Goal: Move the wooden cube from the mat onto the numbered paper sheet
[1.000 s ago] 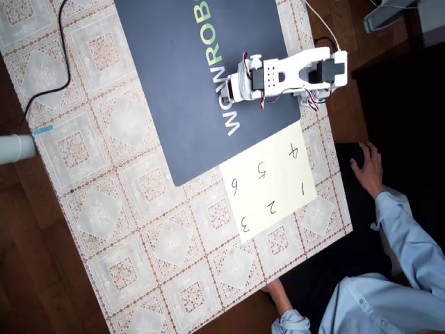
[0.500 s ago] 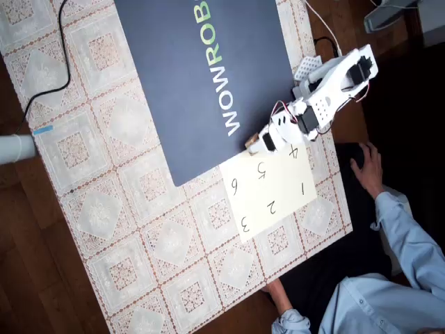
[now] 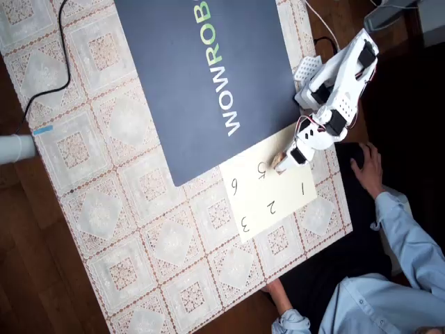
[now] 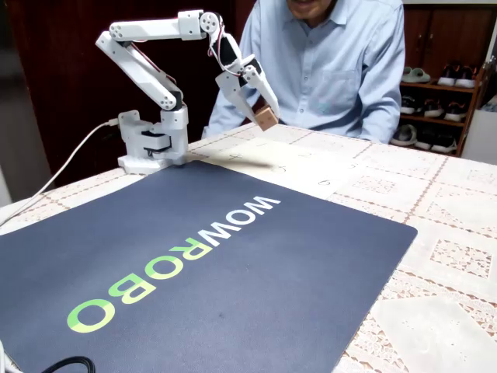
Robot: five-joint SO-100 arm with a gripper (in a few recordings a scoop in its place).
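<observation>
- The carry step is in hand: the gripper has its jaws closed on the wooden cube, which sits pinched between the fingertips and is held well clear of the table in the fixed view.
- In the overhead view the gripper and the wooden cube hang over the numbered paper sheet, with the handwritten 5 just beside the jaws and the 4 hidden under the arm (I cannot tell which numeral is the target).
- The mat lies behind the jaws, on the far side from the sheet's lower numerals, and no longer has the cube over it.
- By my judgement the next move calls for a straight lowering until the cube rests on the paper, then parting the jaws and lifting away without dragging the sheet.
- A person's hand rests near the arm, apart from the jaws.
</observation>
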